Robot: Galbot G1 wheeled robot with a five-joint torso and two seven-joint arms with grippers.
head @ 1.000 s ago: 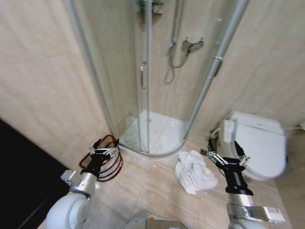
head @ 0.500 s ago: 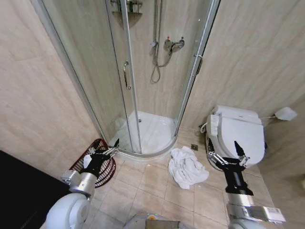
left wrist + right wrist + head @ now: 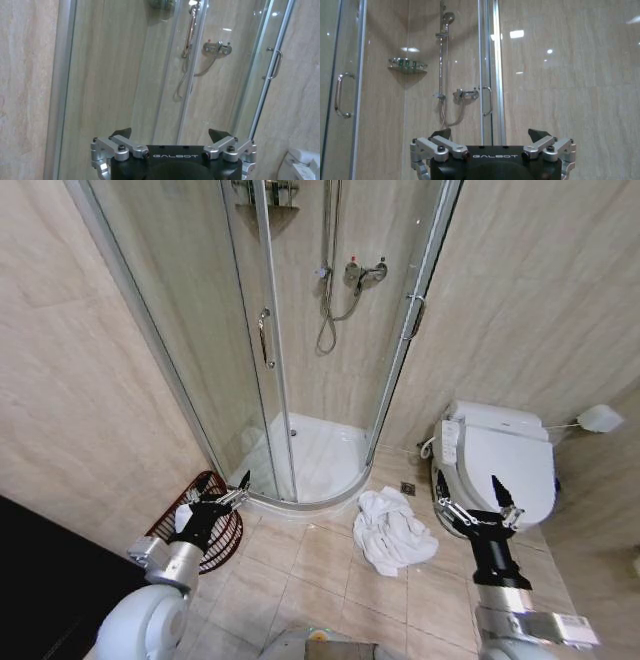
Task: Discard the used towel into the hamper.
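A crumpled white towel (image 3: 391, 529) lies on the tiled floor in front of the shower tray. At the left, against the wall, stands the hamper (image 3: 186, 515), a dark red-brown wire basket. My left gripper (image 3: 219, 498) hangs open in front of the hamper's far right edge, holding nothing. Off to the right of the towel, in front of the toilet, my right gripper (image 3: 468, 496) is raised and open, also holding nothing. The wrist views show the left gripper (image 3: 170, 132) and right gripper (image 3: 490, 132) with fingers spread, facing the shower.
A curved glass shower enclosure (image 3: 320, 340) with a white tray (image 3: 312, 460) fills the corner ahead. A white toilet (image 3: 495, 458) stands at the right, next to the towel. Beige tiled floor (image 3: 300, 580) lies open between the hamper and the towel.
The whole head view shifted a second ago, showing more of the shower and the toilet; over the last half second nothing has moved. Both grippers hold their pose.
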